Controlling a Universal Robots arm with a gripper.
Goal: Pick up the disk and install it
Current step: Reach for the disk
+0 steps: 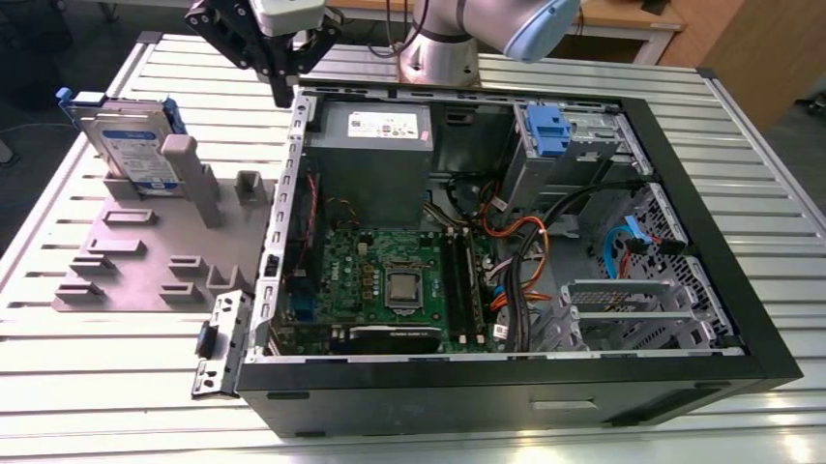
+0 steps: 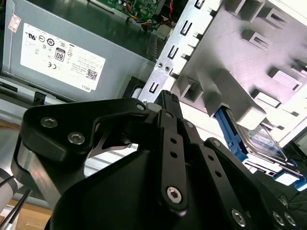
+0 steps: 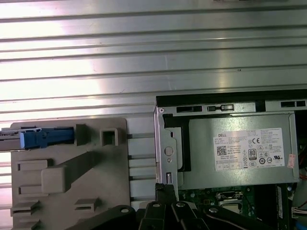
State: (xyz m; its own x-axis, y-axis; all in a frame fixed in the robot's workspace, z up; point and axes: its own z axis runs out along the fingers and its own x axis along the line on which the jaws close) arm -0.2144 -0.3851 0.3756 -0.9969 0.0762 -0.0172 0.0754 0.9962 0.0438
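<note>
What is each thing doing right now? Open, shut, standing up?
Disk, standing upright in the grey holder, untouched.
Gripper, shut, empty, by the case's edge.
Case, lying on its side, open.

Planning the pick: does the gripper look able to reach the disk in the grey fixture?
Probably yes: the disk stands upright in the fixture, its top exposed, with only the tall fixture post between it and the gripper hovering nearby.

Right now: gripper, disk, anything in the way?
Gripper shut, empty, at the case edge. Disk upright in the grey fixture, untouched. Tall fixture post beside the disk, on its case side.
</note>
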